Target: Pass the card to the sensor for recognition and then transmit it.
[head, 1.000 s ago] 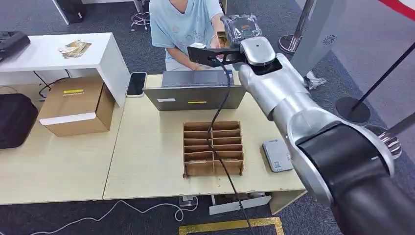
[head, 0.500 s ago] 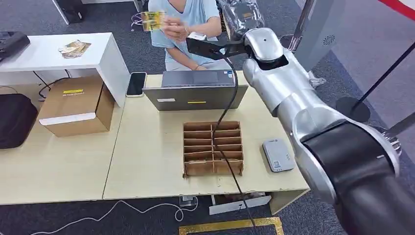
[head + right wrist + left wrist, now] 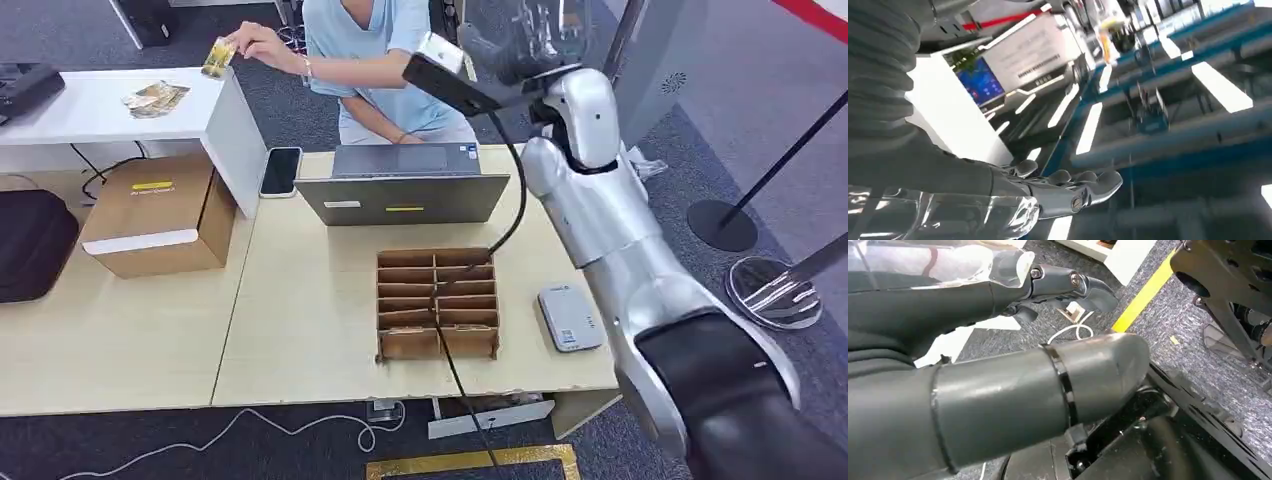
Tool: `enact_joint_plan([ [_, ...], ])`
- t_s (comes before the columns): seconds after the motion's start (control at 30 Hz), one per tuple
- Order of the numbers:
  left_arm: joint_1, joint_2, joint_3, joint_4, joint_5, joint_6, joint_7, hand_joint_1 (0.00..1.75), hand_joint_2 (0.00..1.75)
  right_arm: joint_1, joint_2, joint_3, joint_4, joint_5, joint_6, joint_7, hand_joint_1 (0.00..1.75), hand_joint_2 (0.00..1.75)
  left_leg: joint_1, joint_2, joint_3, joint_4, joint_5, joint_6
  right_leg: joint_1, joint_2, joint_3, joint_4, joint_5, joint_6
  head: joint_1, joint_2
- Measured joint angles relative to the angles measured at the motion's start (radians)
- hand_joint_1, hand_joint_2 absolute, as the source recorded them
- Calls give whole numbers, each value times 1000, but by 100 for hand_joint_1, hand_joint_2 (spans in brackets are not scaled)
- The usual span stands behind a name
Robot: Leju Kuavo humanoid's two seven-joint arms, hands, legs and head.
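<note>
the right hand (image 3: 520,40) was raised at the 12 o'clock edge of the head view, above the far side of the surface (image 3: 300,330), wrapped in a clear plastic cover. in the right wrist view the right hand (image 3: 1063,187) lay with its fingers (image 3: 1098,182) stretched out, close side by side and holding nothing. in the left wrist view the left hand (image 3: 998,390) showed a thick grey thumb (image 3: 1098,375) and darker fingers (image 3: 1068,285) extended above a grey carpet; nothing was held between them.

the card (image 3: 217,55) was pinched in a person's hand (image 3: 250,42) at about 11 o'clock in the head view, just above the corner of a white side table (image 3: 110,110), well apart from the right hand. a small stack of similar cards (image 3: 152,97) lay on that white table.

on the surface, a sensor (image 3: 569,318), a small grey flat box, lay at about 3 o'clock, just beside a cardboard divider tray (image 3: 436,302) at the centre. a laptop (image 3: 403,185) stood at 12 o'clock of the tray, with a phone (image 3: 280,171) at its 9 o'clock side. a cardboard box (image 3: 155,215) sat at 9 o'clock. a black cable (image 3: 470,290) ran from the wrist camera mount (image 3: 450,80) down across the tray.
</note>
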Motion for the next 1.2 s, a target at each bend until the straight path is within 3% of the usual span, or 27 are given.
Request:
enact_joint_plan([
  [0.07, 0, 0, 0, 0, 8, 0, -10, 0, 0, 98, -24, -21, -89, -125, -29, -84, 0, 175, 0, 1, 0, 0, -1, 2, 0, 1, 0, 0, 0, 0, 0, 0],
  [0.1, 0, 0, 0, 0, 16, -1, -21, 0, 0, 138, -31, -31, -137, -251, -18, -155, 0, 175, -1, 3, 0, 0, -2, 2, 0, 2, -1, 0, 0, 0, 0, 0],
  [0.17, 0, 0, 0, 0, 26, -1, -31, 0, 0, 192, -43, -41, -189, -367, -2, -230, 0, 175, -1, 3, 1, 0, -2, 2, 0, 3, -1, -1, 0, 0, -1, 0],
  [0.27, 0, 0, 1, 0, 61, -8, -41, 0, 0, 357, -82, -70, -337, -617, 87, -374, 0, 175, 1, -4, 1, 0, -2, 2, 1, -3, 3, -1, -2, 2, 1, 0],
  [0.43, 4, 2, 22, 0, 97, -37, -64, 0, 0, 548, -122, -114, -493, -800, 248, -480, 0, 175, 1, -2, 1, -1, -3, 2, 1, -1, 1, -2, -2, 2, 0, 0],
  [0.53, 3, 3, 24, -1, 15, -31, -49, 0, 0, 684, -130, -140, -583, -852, 333, -525, 0, 175, 1, -2, -1, -1, -3, 3, 1, -2, 0, -1, -3, 1, 0, 0],
  [0.8, 3, 3, 22, -3, -2, -18, -41, 0, 0, 703, -130, -142, -594, -859, 336, -532, 0, 175, 1, -2, 0, -1, -3, 2, 1, -2, -1, -1, -3, 1, -1, 0],
  [0.87, 0, 2, 11, -5, -49, 51, -15, 0, 0, 774, -131, -155, -626, -881, 341, -550, 0, 175, 1, -2, 0, -1, -4, 3, 1, -1, 0, -2, -3, 2, 0, 0],
  [0.9, -2, 2, 4, -5, -80, 90, 24, 0, 0, 913, -131, -172, -656, -901, 341, -583, 0, 175, 1, -1, 0, -1, -5, 3, 1, -1, 0, -2, -4, 2, 0, 0],
  [0.93, -4, 1, -4, -5, -97, 78, 55, 0, 0, 1033, -130, -174, -666, -830, 306, -558, 0, 175, 1, -1, 0, -1, -5, 3, 1, -1, 0, -2, -4, 2, 0, 0],
  [0.97, -7, 1, -11, -5, -89, 79, 45, 0, 0, 1115, -118, -145, -656, -574, 199, -456, 0, 175, 1, 1, 0, -2, -5, 3, 1, 1, 0, -2, -4, 2, 0, 0],
  [1.0, -7, 1, -10, -5, -68, 79, 33, 0, 0, 1129, -111, -126, -645, -501, 180, -426, 0, 175, 1, 3, 0, -2, -5, 3, 1, 2, 0, -2, -4, 2, 0, 0],
  [1.13, -7, 1, -11, -5, -97, 79, 33, 0, 0, 1140, -100, -89, -619, -410, 165, -380, 0, 175, 1, 3, 0, -2, -5, 3, 1, 2, 0, -1, -3, 2, 0, 0],
  [1.2, -13, 0, -36, -7, -183, 131, 48, 0, 0, 1136, -98, -61, -604, -306, 155, -346, 0, 175, 1, 3, 1, -2, -5, 3, 1, 2, 0, -1, -3, 1, 1, 0],
])
